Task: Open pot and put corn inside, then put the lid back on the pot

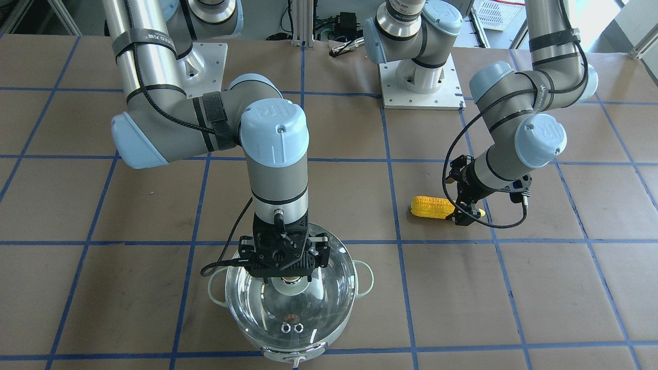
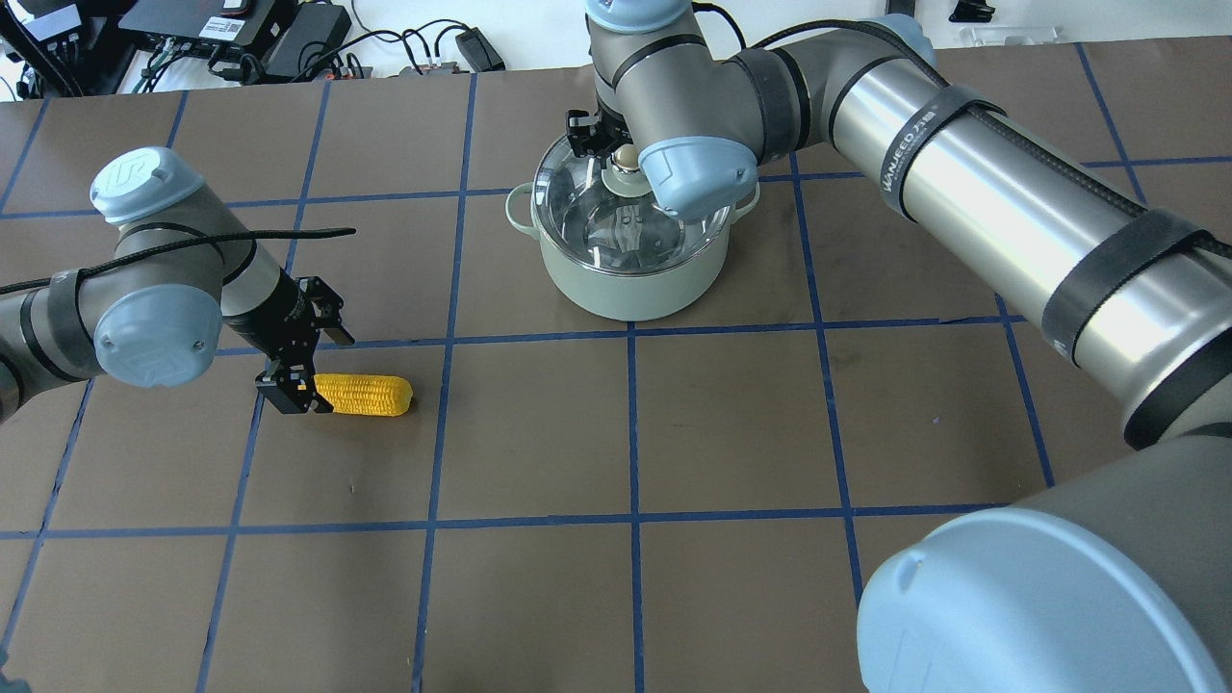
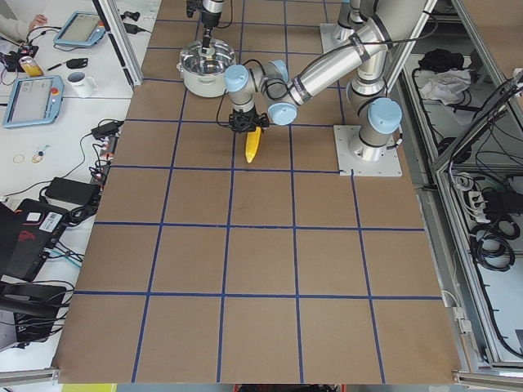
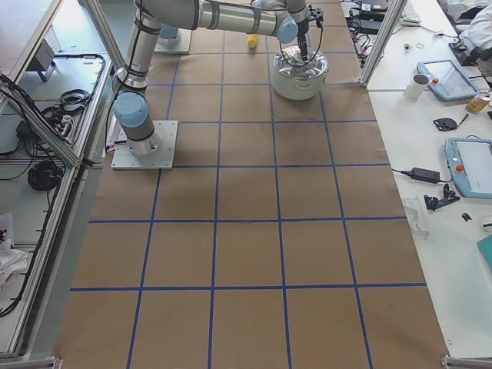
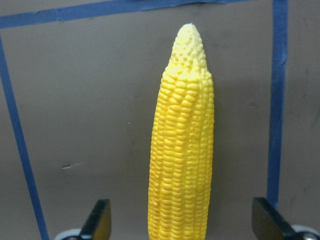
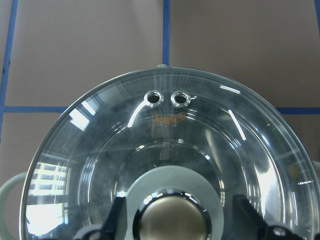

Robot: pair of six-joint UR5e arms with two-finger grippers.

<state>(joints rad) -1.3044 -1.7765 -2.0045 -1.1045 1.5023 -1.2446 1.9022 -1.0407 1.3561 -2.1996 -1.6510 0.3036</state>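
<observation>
Lid (image 6: 165, 150) sits on the pot (image 2: 626, 284), which stands at the far middle of the table (image 2: 731, 423). The right gripper (image 6: 181, 212) hovers over the lid's knob (image 6: 172, 225), fingers (image 6: 117, 215) spread to either side of it with a gap showing, nothing pinched. Over on the left side, well apart from the pot, the corn (image 5: 182, 150) lies flat on the table, and the left gripper (image 5: 182, 222) straddles its blunt end, fingers wide and clear of the kernels, tip pointing away from it.
</observation>
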